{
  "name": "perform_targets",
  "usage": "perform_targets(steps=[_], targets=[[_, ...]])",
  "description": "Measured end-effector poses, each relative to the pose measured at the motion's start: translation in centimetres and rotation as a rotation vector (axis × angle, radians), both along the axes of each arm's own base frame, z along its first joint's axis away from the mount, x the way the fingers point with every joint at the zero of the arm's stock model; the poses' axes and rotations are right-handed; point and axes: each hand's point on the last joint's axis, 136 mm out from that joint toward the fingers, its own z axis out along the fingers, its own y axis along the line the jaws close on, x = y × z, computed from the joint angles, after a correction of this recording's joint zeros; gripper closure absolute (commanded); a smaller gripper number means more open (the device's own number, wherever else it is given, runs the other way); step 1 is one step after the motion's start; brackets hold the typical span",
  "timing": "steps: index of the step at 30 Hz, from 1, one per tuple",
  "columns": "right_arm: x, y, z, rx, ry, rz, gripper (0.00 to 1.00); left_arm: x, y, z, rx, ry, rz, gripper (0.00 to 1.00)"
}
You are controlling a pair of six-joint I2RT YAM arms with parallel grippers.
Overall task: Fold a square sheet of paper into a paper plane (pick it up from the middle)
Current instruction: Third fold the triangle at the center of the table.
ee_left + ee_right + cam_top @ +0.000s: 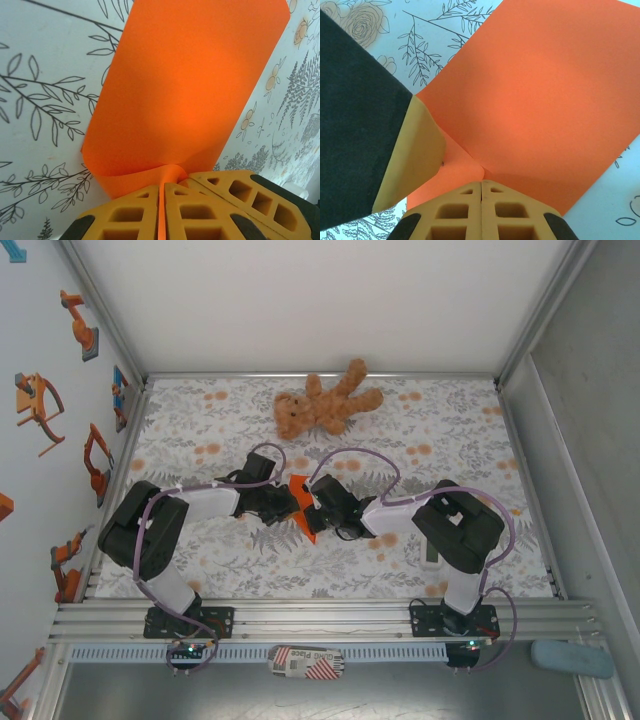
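The left gripper point(161, 194) and right gripper point(481, 189) are each clamped on the square sheet of paper point(304, 512), which lies at 6 o'clock from the teddy bear point(325, 405); the sheet is bowed, not sharply creased (judged early stage); all plane folds appear outstanding.

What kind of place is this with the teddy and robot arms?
Probably a robot practice booth in a lab: white walls box in a flowery tabletop, both arms are bolted to a metal rail, and robot stickers decorate one wall.
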Motion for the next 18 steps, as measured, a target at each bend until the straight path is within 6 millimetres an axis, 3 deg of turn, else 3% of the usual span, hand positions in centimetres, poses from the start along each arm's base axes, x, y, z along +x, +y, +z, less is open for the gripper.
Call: perform_targets(steps=[11, 18], targets=[[0.0, 0.0, 0.0, 0.002, 0.001, -0.002, 1.00, 0.4, -0.1, 0.5, 0.015, -0.006, -0.011, 0.87], [0.1, 0.0, 0.3, 0.011, 0.005, -0.001, 1.00, 2.9, 0.4, 2.2, 0.032, -0.057, -0.003, 0.87]])
